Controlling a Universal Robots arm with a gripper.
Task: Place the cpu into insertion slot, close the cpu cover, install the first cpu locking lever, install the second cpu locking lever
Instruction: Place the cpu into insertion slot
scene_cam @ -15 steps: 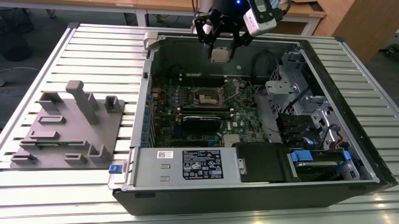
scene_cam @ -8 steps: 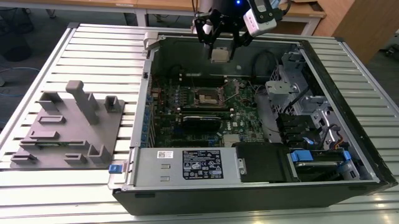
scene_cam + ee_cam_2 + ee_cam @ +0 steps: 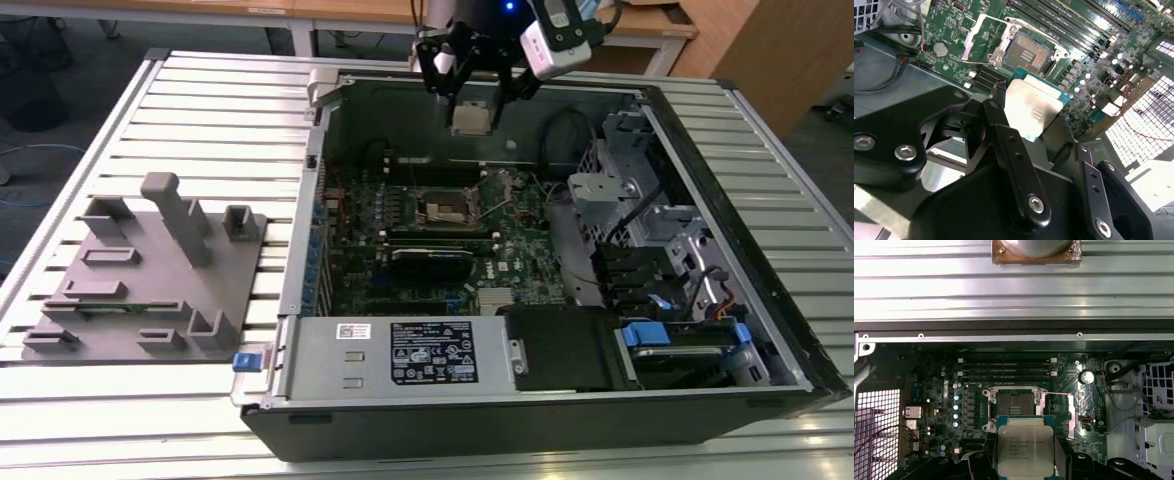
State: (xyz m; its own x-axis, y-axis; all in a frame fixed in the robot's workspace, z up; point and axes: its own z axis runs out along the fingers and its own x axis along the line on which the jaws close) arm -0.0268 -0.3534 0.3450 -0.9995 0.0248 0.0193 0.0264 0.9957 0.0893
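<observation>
Aluminium, ribbed in long slats, makes up the table [image 3: 200, 110] that carries everything else. On it lies 1 black computer case [image 3: 534, 430] with its side open upward. At the exterior view's left of the case sits a grey fixture plate [image 3: 147, 270] with upright posts and blocks on it. Inside the case the green motherboard [image 3: 400, 215] lies flat, with a black and silver power supply [image 3: 400, 355] along the near edge.

The gripper [image 3: 470, 105] hangs above the far half of the open case. Its 2 black fingers [image 3: 1061, 457] are clamped on opposite edges of the cpu [image 3: 470, 120]. In both wrist views the chip [image 3: 1034, 110] sits between them, dull silver top showing, green edge around it.

The cpu cover [image 3: 968, 46] is swung up and back from the socket, and the board shows through its square window. The insertion slot [image 3: 451, 208] lies bare, and its contact field [image 3: 1026, 52] is exposed inside the silver rim. In the first wrist view the socket [image 3: 1015, 405] sits just past the held cpu [image 3: 1024, 450]. The chip is in the air, well apart from the socket and not seated in it.
</observation>
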